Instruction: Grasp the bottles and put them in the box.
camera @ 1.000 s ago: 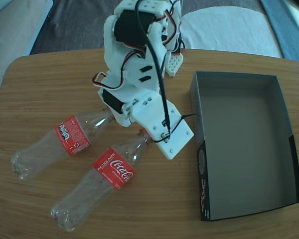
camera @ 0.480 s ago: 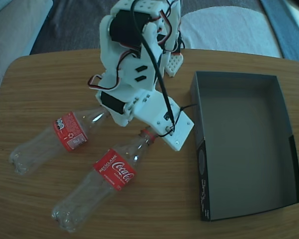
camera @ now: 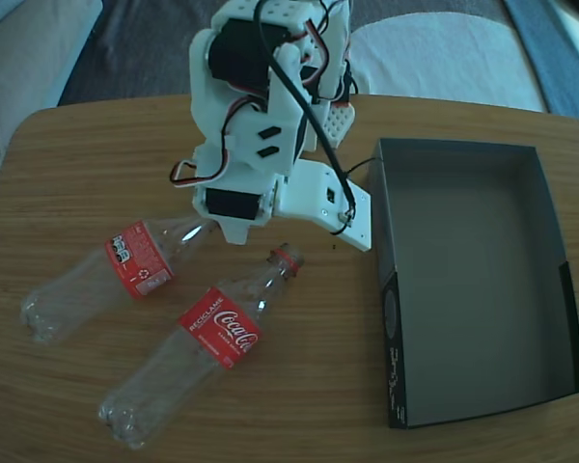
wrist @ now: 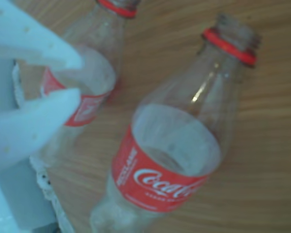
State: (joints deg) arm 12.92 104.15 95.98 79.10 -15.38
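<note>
Listing the scene by item, with task progress judged from how things lie.

Item one: shallow rectangular cardboard box (camera: pixel 550 241), grey inside with black outer walls and white markings, at the right of the round-cornered wooden table (camera: pixel 77 164) in the fixed view. Its interior holds nothing.

Item two: clear plastic Coca-Cola bottle (camera: pixel 198 347) with a red label and red neck ring, uncapped, lying on its side at the near left of the table, neck pointing up and right toward the arm. In the wrist view it fills the middle of the picture (wrist: pixel 174 145).

Item three: second clear plastic bottle (camera: pixel 111 275) of the same kind, lying just left of the first and roughly parallel to it, apart from it. Its neck end runs under the arm in the fixed view.

Item four: white plastic two-finger gripper (wrist: pixel 80 77) on the white arm (camera: pixel 261 125), which stands at the far middle of the table. In the wrist view the fingertips are slightly parted with a narrow gap between them, and nothing is held; the second bottle shows behind them. Whether they touch it cannot be told.

Progress: nothing is delivered. Both bottles lie on the table, well left of the box, so both grasps and both placements are left to do.
</note>
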